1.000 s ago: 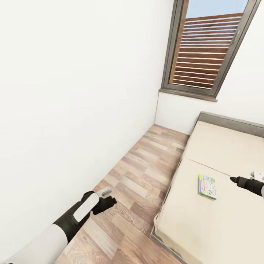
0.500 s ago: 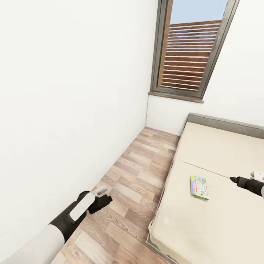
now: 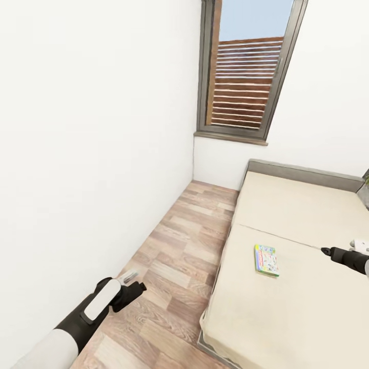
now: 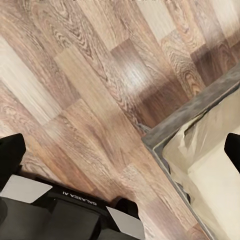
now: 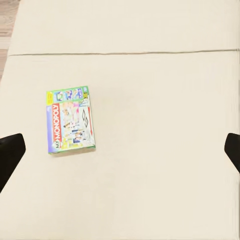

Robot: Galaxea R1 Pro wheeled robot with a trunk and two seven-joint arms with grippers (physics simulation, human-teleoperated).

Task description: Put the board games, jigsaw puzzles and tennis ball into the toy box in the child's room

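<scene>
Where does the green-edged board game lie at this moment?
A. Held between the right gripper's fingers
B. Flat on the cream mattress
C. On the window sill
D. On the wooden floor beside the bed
B: the board game lies flat on the bed, apart from the right gripper, whose fingers stand open in the right wrist view.

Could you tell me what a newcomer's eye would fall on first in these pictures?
Probably the colourful board game, lying flat and alone on the cream bed. Next, the tall window with brown slats, at the far end of the wood floor. The right gripper hangs over the bed.
</scene>
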